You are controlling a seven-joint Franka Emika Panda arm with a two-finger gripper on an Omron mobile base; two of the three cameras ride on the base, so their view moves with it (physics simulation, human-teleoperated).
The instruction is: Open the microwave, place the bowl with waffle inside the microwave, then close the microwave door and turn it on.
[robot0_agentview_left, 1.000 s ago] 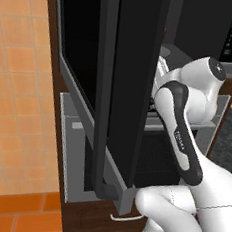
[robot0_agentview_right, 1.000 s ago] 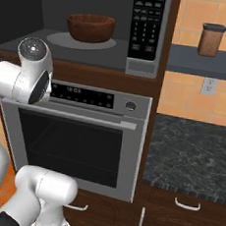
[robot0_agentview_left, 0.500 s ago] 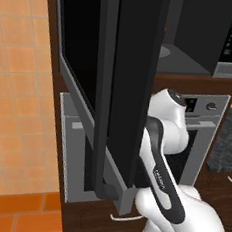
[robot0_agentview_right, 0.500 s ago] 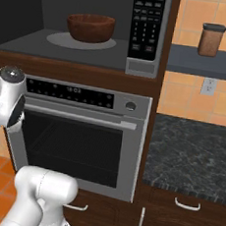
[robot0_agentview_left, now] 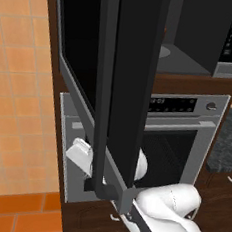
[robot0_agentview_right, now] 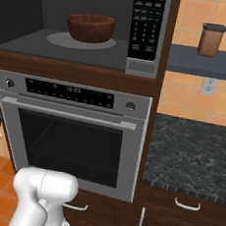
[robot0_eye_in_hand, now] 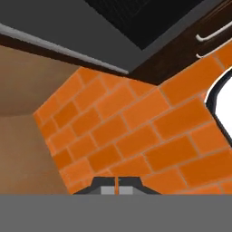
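The bowl with waffle (robot0_agentview_right: 90,27) sits inside the open microwave (robot0_agentview_right: 143,34), its waffle apparently hidden, while the gripper (robot0_eye_in_hand: 117,186) hangs low, fingers together.

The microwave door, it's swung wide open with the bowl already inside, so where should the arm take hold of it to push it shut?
Probably the long black vertical bar handle on the microwave door. It stands proud of the glass near the free edge, farthest from the hinge, so a hold there swings the panel most easily. Come from the outer face, on the brick-floor side, jaws spanning the bar crosswise. The end effector is shut and must open first.
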